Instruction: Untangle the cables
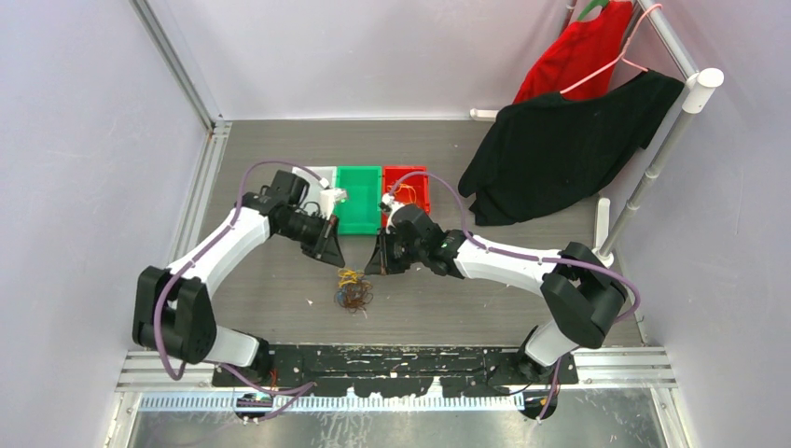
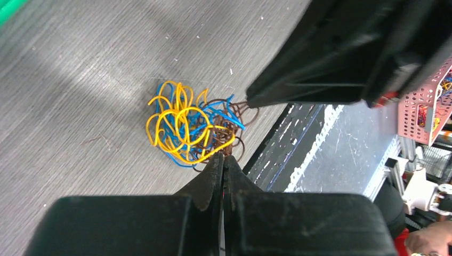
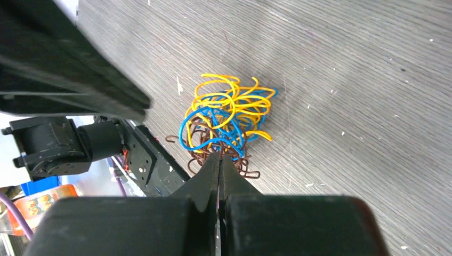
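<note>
The cables (image 1: 354, 291) form one small knot of orange-yellow, blue and brown strands on the grey table (image 1: 280, 289). Seen from the left wrist, the cables (image 2: 192, 128) lie just beyond my left gripper (image 2: 223, 156). Its jaws are pressed together beside a yellow loop, and I see no strand between them. My right gripper (image 3: 219, 156) is shut above the cables (image 3: 226, 117), with no strand seen running up into its tips. From above, the left gripper (image 1: 330, 254) and right gripper (image 1: 378, 268) hang close together just behind the knot.
A green bin (image 1: 358, 198) and a red bin (image 1: 408, 187) sit behind the grippers. A black cloth (image 1: 560, 149) and a red garment (image 1: 578, 51) hang on a rack at the back right. The black base plate (image 1: 401, 359) runs along the near edge.
</note>
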You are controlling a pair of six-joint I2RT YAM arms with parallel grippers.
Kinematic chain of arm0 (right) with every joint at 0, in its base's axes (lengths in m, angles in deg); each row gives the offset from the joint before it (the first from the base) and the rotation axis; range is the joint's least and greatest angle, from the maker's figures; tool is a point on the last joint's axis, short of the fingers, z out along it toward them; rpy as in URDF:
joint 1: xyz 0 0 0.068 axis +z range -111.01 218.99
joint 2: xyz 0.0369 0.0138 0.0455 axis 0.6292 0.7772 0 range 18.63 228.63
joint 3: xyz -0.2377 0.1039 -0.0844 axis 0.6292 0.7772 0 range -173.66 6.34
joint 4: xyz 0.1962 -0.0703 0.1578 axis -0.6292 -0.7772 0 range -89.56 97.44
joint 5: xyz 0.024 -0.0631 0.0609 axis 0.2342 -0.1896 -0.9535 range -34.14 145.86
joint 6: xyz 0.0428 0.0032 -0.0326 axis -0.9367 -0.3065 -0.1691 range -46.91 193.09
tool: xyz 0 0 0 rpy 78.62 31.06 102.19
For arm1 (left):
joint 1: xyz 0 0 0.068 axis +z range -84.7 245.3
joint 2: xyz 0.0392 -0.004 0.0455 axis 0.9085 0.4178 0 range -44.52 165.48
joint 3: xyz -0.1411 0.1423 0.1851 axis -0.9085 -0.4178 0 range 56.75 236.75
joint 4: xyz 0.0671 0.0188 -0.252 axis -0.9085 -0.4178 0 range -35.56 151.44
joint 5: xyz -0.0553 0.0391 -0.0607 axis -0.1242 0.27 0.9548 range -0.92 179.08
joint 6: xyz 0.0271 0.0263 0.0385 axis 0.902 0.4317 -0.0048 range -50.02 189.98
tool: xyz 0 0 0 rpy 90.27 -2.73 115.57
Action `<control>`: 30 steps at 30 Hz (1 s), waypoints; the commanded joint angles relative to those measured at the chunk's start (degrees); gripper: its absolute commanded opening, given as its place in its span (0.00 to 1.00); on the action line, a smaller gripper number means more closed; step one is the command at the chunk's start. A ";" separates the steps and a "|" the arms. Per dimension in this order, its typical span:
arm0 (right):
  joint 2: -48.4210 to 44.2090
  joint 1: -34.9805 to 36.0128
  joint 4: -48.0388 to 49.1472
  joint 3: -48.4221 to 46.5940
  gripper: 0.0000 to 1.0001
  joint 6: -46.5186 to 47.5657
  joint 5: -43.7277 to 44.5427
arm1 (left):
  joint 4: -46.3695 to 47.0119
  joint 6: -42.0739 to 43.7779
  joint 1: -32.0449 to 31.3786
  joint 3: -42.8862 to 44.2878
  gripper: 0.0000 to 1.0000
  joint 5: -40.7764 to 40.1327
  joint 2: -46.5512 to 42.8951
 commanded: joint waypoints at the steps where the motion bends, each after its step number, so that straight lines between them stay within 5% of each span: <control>1: -2.73 -0.33 -1.64 -0.78 0.01 1.76 2.40 | -6.87 3.90 0.95 5.15 0.00 -0.19 -5.79; 8: -2.83 -0.33 -5.74 -1.19 0.01 2.70 6.42 | -8.39 6.45 1.53 5.44 0.02 -0.03 -7.14; 14: -2.44 -0.33 -8.60 -1.25 0.01 2.72 8.04 | -4.73 8.06 -1.57 1.42 0.58 -4.19 -2.41; 17: -2.43 -0.34 -9.73 -0.97 0.01 2.72 8.56 | -3.24 9.53 -2.92 1.39 0.72 -3.53 -0.08; 25: -2.35 -0.76 -10.73 -0.75 0.01 1.92 9.02 | 5.87 14.24 -9.81 -2.72 0.77 -8.28 2.81; 27: -2.35 -0.99 -10.92 -0.78 0.01 1.75 9.09 | 6.89 14.53 -10.48 -3.36 0.66 -8.74 3.61; 30: -2.50 -1.40 -11.46 -0.77 0.01 1.70 9.11 | 4.93 15.68 -10.63 -2.30 0.37 -8.81 3.59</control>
